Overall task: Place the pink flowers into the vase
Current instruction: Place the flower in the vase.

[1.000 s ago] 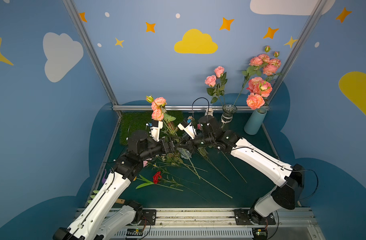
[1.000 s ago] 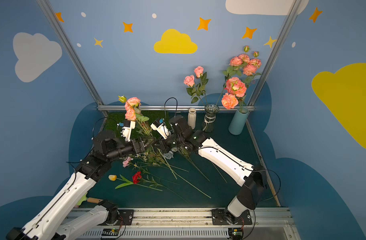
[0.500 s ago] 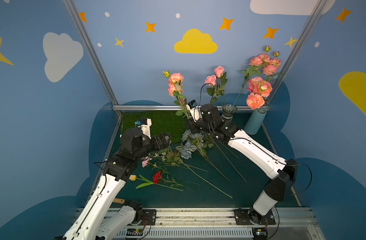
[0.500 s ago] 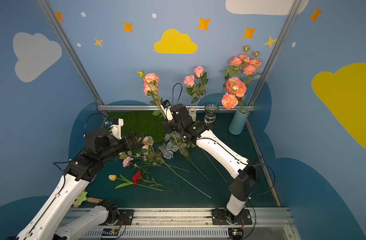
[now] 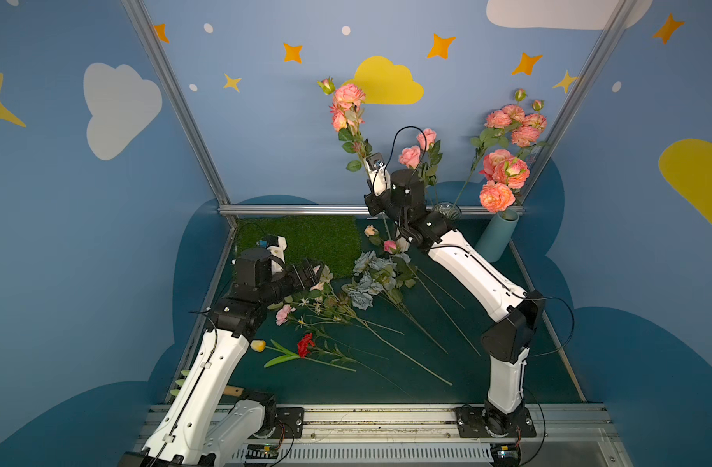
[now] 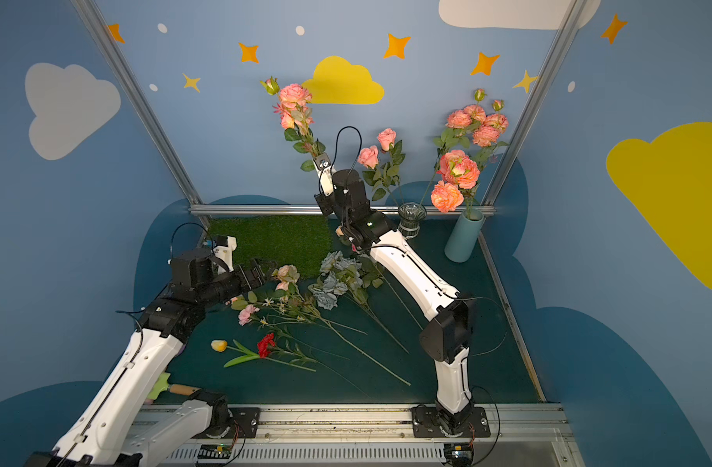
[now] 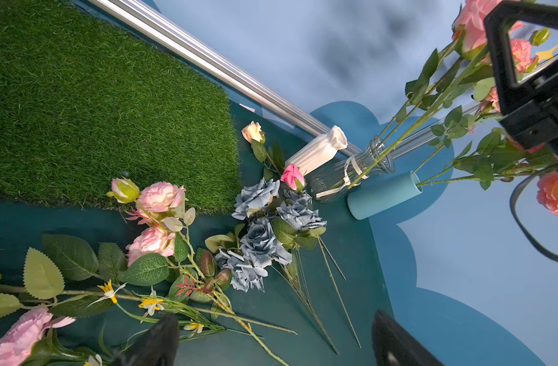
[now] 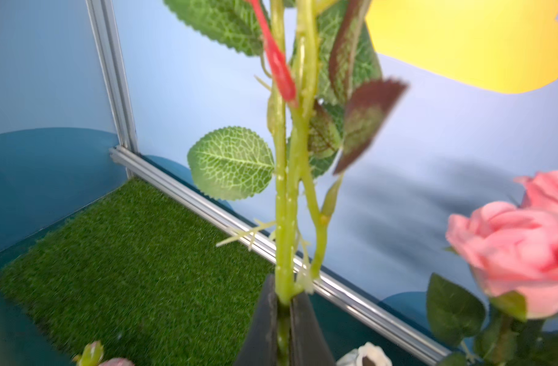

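Right gripper (image 8: 284,302) is pinching the pink flowers (image 5: 347,97) upright; keeping the stem plumb over the white vase (image 7: 315,147) looks key. Left gripper (image 5: 312,270) is gaping.

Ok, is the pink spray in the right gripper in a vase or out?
Out. The right gripper is shut on its stem, holding the pink spray upright, high above the table.

We see one spray of salmon-pink fabric roses (image 5: 348,97) on a leafy green stem, upright in the air, high above the rest. Two pink roses (image 5: 411,155) stand in a clear ribbed glass vase (image 6: 411,218), and a fuller salmon bunch (image 5: 504,170) in a teal cylinder vase (image 5: 496,238). Paler pink blooms (image 7: 160,196) lie flat on the dark green table (image 5: 508,376).
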`<state>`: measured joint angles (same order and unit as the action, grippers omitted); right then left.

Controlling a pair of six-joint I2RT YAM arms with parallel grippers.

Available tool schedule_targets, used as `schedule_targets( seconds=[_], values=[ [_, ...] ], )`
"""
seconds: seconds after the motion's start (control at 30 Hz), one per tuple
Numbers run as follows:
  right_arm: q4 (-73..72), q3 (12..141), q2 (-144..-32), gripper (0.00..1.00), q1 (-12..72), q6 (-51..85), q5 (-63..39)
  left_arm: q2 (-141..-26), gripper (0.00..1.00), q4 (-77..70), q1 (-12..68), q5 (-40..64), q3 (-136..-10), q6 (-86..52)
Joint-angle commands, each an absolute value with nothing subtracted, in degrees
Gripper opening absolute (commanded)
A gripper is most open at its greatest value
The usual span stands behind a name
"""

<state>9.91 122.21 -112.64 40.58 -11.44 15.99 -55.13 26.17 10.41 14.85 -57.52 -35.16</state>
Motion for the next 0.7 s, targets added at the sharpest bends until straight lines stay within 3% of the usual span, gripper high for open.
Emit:
schedule_targets(
  seconds=[0.0, 0.4, 0.67],
  values=[
    [4.00, 126.44, -115.38, 0.00, 38.54, -13.47, 15.01, -54.07, 0.95, 26.71, 10.20, 15.53, -57.61, -34.32],
    [-11.88, 126.49, -123.66, 0.00, 34.50, -21.27, 15.86, -54.74, 0.95, 24.63, 8.32, 19.14, -55.93, -35.65],
    [-15.13, 125.26, -125.29, 0.00, 32.38, -20.82, 14.70, -56.27, 0.95, 22.46, 6.86, 22.44, -55.02, -36.86]
  ],
)
